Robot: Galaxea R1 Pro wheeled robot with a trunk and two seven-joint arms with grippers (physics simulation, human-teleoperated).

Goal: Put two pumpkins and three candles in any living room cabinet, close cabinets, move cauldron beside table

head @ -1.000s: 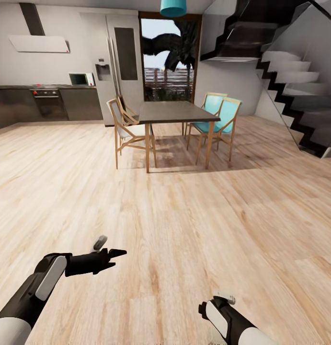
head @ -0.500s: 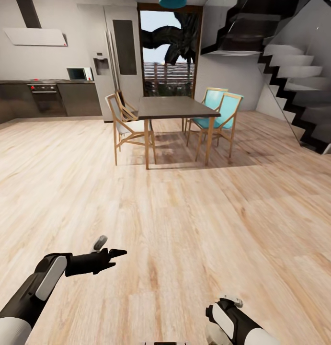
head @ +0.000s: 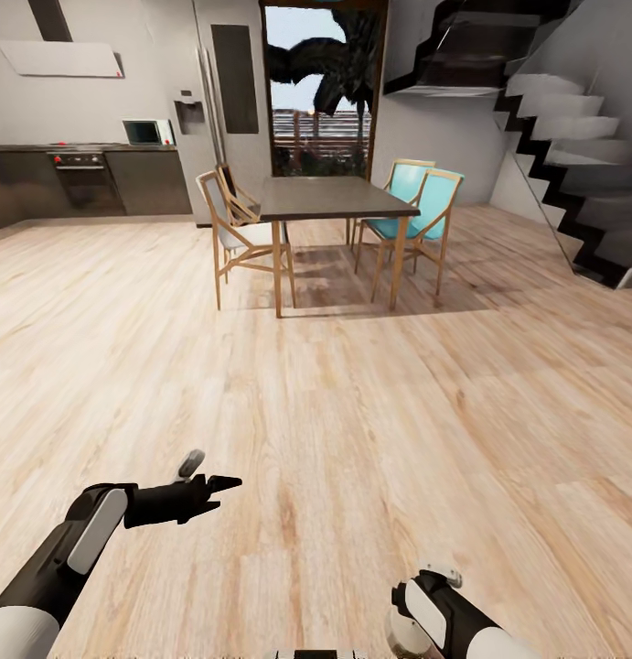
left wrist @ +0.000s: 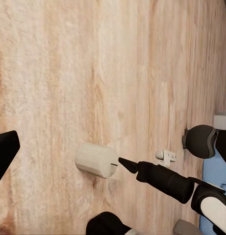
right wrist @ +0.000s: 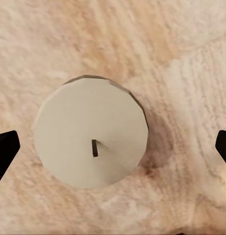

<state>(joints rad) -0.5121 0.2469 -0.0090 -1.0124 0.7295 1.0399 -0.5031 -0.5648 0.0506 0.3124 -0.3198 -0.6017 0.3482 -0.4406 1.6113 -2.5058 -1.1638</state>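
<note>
Light wood plank floor [head: 352,412] runs through the head view toward a dark dining table [head: 334,197] with pale wooden chairs [head: 235,233] on one side and turquoise chairs [head: 416,215] on the other. Behind it stand a glass door [head: 320,91], a grey kitchen counter with an oven [head: 82,178], a tall fridge [head: 226,101] and a staircase [head: 572,165] with pale treads. Low in this view, the left claw [head: 206,478] points to the right over the floor with its fingers spread apart and nothing between them. The right arm's wrist [head: 425,609] shows near the bottom edge; its claw cannot be made out from here.

From the left wrist view, a candle [left wrist: 97,159], a short pale cylinder with a small dark wick, stands on the floor boards. One dark fingertip of the right claw [left wrist: 128,165] reaches just beside the candle's top end; whether it touches cannot be told. One black fingertip [left wrist: 5,149] of the left claw shows at the picture's edge, well apart from the candle.

From the right wrist view, the same candle [right wrist: 91,138] is seen from straight above, its round tan top with the wick near the middle, standing upright on the floor. The right claw's two black fingertips [right wrist: 6,147] sit at opposite edges of the picture, wide apart, with the candle between them and clear of both.
</note>
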